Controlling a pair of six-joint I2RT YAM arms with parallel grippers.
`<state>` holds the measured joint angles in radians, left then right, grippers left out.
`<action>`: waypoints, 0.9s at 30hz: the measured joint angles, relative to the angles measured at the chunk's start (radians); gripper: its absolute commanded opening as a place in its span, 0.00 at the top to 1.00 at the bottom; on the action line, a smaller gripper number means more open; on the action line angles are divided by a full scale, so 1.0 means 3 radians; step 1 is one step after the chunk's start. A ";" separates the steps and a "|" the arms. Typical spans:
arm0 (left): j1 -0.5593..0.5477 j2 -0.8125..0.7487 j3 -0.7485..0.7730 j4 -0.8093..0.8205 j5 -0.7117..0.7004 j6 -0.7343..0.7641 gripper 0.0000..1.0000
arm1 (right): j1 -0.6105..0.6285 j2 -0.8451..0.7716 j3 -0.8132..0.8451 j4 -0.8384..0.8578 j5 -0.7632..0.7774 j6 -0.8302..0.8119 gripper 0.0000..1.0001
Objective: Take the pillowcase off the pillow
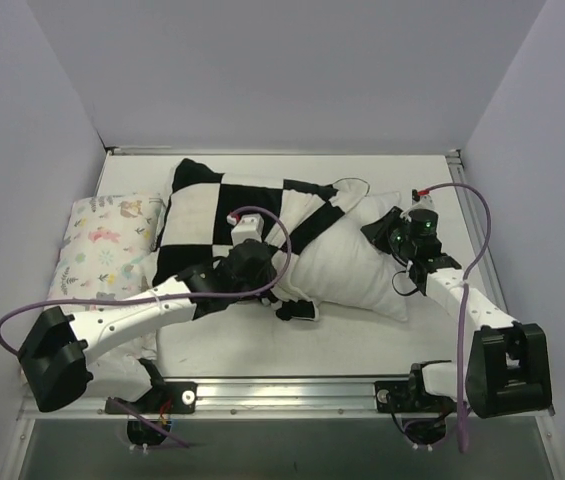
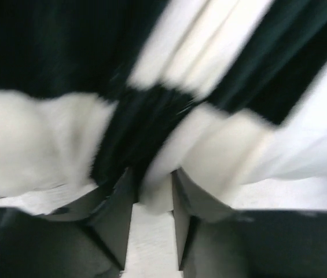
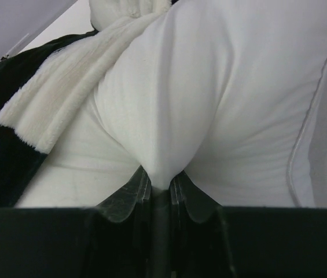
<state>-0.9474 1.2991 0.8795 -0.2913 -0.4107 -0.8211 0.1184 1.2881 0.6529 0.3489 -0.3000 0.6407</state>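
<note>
Overhead view: the black-and-white checkered pillowcase [image 1: 224,215] is lying in the centre-left of the frame, bunched over the left part of the plain white pillow [image 1: 357,270]. The pillow's bare right part is showing in the centre-right. A pastel printed pillow [image 1: 102,250] is resting at the left edge, touching the checkered cover.

Right wrist view: the right gripper [image 3: 160,180] is clamping a pinch of the white pillow's own cloth at bottom centre, its jaws pressed almost together. Checkered plush is lying at the upper left. This hold is likely anchoring the pillow so that it is not dragged along with the cover.

Left wrist view, blurred: the left gripper [image 2: 154,188] is sitting at bottom centre, its jaws narrowly apart with a fold of checkered fabric between the tips. Whether it is gripping that fold, I cannot tell. Its place on the cover suggests it is the pulling hand, drawing the pillowcase leftward off the pillow.
</note>
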 measured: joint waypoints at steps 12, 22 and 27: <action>0.0137 0.0524 0.2248 -0.0454 0.0202 0.0917 0.05 | 0.0701 -0.1259 -0.0412 -0.0345 0.0697 -0.0500 1.00; 0.0375 0.2350 0.3983 -0.1274 0.1183 0.1681 0.04 | 0.0985 -0.1485 -0.0228 -0.0926 0.1047 -0.0785 1.00; 0.0362 0.2740 0.4064 -0.1486 0.1385 0.1832 0.32 | 0.1033 -0.1459 -0.0167 -0.1095 0.1164 -0.0846 1.00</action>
<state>-0.8387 2.1212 2.0987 -0.7372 0.0048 -0.2714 0.4282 0.8505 0.6029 0.0204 0.0490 0.3870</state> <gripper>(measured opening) 0.879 0.137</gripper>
